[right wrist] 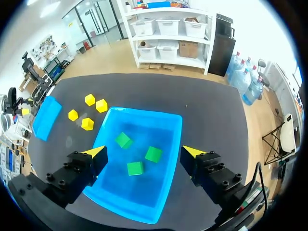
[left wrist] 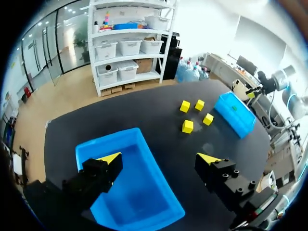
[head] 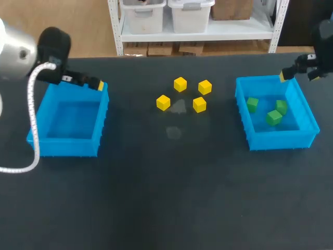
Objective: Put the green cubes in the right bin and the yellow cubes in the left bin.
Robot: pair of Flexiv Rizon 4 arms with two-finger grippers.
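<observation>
Several yellow cubes (head: 180, 84) sit in a loose cluster on the black table (head: 166, 187) between two blue bins. The left bin (head: 73, 117) holds nothing. In the right bin (head: 276, 141) lie three green cubes (head: 273, 117). My left gripper (head: 86, 82) hangs open over the left bin's back right corner. In its wrist view that gripper (left wrist: 160, 159) spans the bin's (left wrist: 134, 192) edge, with the yellow cubes (left wrist: 187, 126) well ahead. My right gripper (head: 297, 73) stands open above the right bin's back edge. Its wrist view shows this gripper (right wrist: 144, 152) empty over the green cubes (right wrist: 135, 168).
The table's front half is bare black surface. Faint smudges (head: 174, 131) mark the table just in front of the yellow cluster. A white cable (head: 32, 120) hangs along my left arm beside the left bin.
</observation>
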